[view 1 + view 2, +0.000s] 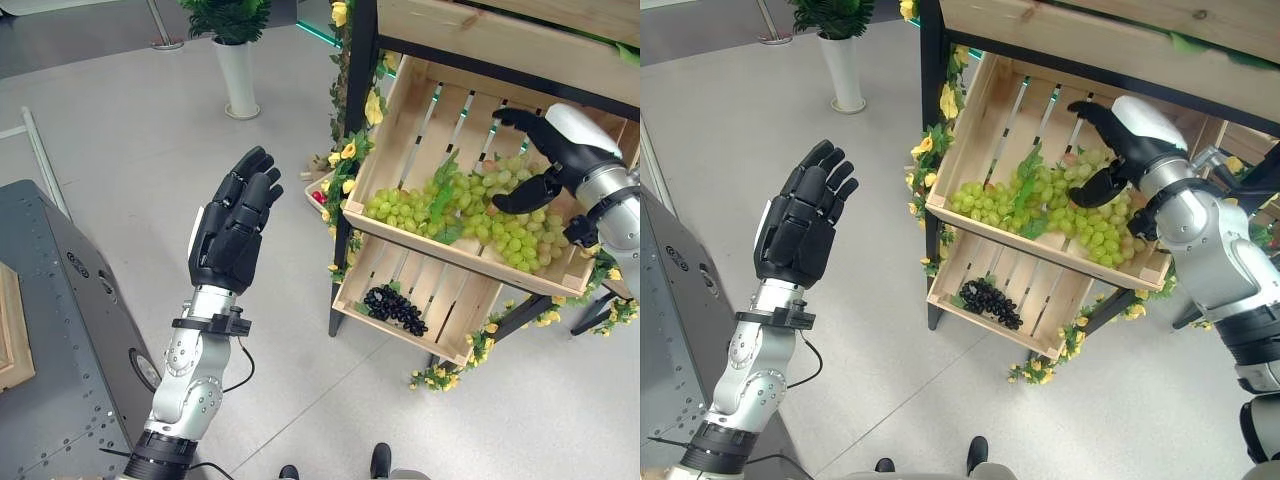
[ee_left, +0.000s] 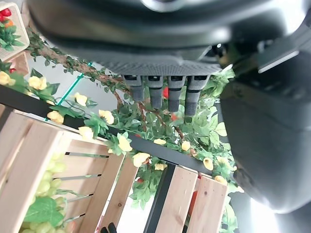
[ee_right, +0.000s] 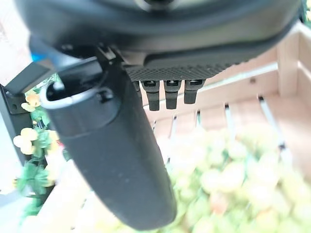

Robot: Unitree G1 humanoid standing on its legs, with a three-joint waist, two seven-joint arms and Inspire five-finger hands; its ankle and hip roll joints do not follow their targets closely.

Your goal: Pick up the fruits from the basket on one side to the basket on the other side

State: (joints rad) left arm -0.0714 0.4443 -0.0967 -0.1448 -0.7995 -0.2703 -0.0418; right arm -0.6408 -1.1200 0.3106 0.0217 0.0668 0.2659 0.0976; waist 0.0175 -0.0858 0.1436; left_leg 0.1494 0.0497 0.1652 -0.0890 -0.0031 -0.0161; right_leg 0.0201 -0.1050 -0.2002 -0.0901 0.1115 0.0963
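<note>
The right hand (image 1: 545, 160) hovers inside the upper wooden crate (image 1: 400, 95) of a dark-framed stand (image 1: 357, 120), just above a heap of green grapes (image 1: 470, 215); its fingers (image 1: 515, 120) reach out over the fruit and its thumb (image 1: 525, 192) juts below them, spread apart and holding nothing, and whether the thumb touches the grapes cannot be told; the right wrist view shows the same open spread, with the straight fingertips (image 3: 167, 94) in a row and the grapes (image 3: 228, 179) lying beneath them on the crate's slats; the green grapes lie across the lower front half of the tilted crate, against its front board, with green leaves (image 1: 442, 195) among them; in the lower crate (image 1: 455, 300) just beneath, a small bunch of dark grapes (image 1: 395, 305) lies near the front left corner, well apart from the right hand; yellow flowers and leafy vines (image 1: 345, 155) wind along the stand's post and legs; the left hand (image 1: 235, 220) is raised over the grey floor (image 1: 140, 120), well apart from the stand, its fingers straight and close together, open and empty; a white vase with a green plant (image 1: 237, 65) stands on the floor beyond it; a dark grey perforated surface (image 1: 55, 340) lies beside the left arm.
</note>
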